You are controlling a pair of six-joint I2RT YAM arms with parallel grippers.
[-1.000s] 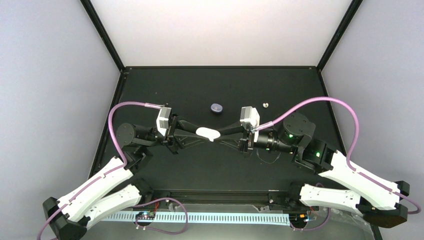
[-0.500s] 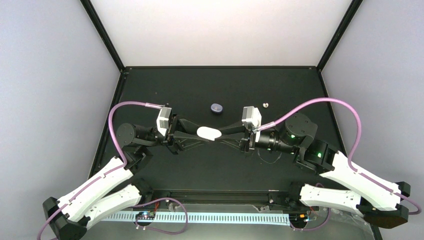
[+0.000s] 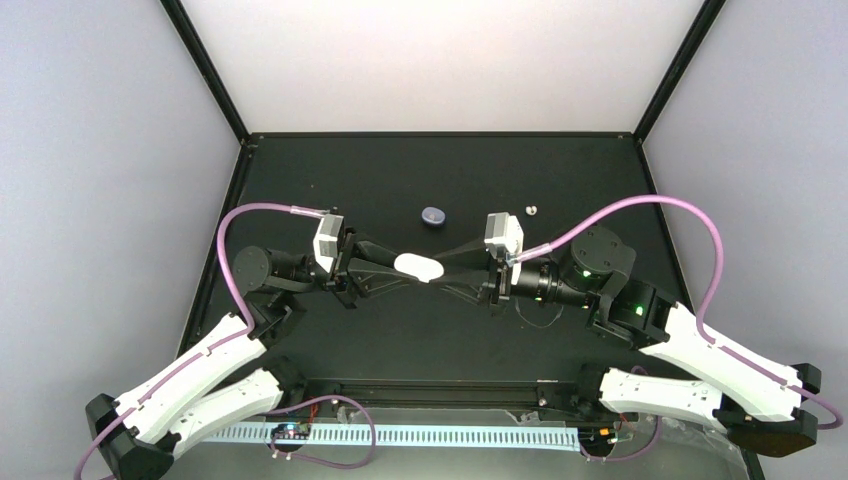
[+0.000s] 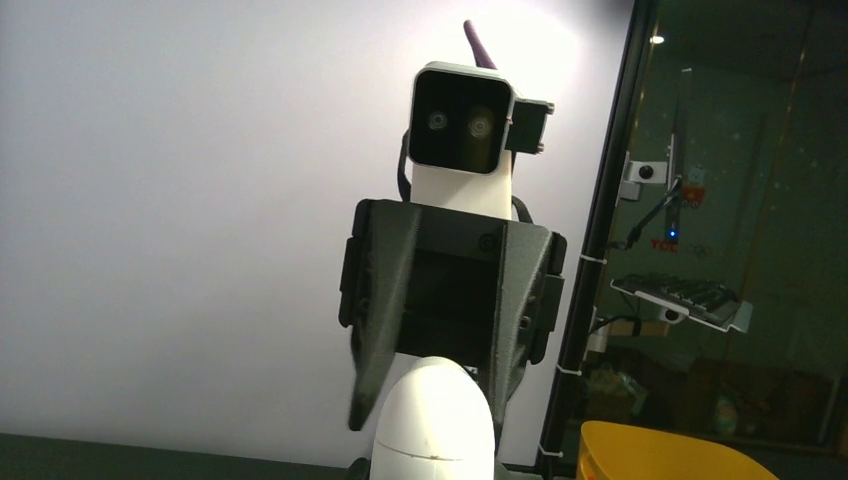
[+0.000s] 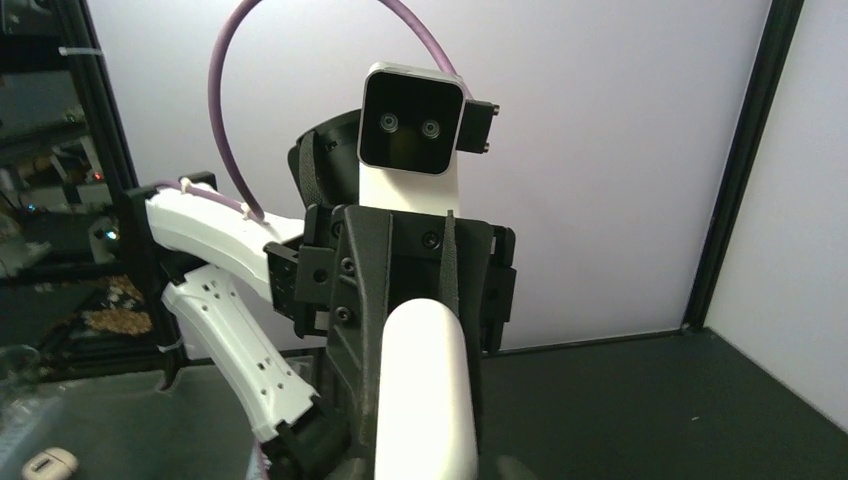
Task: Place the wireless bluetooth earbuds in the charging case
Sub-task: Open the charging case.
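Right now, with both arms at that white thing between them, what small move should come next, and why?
Probably hinge its lid open, one arm steadying while the other lifts. The white case is pinched by the jaws of the left arm, with the right arm's jaws open around it, and looks closed. A small white bud lies on the table, so nothing can go in yet.

The overhead view looks steeply down on the tabletop [image 3: 400, 170] from afar, from the 6 o'clock side. Each wrist view looks level and close, the left toward 3 o'clock, the right toward 9. All three share the white case [image 3: 417, 266] at centre.
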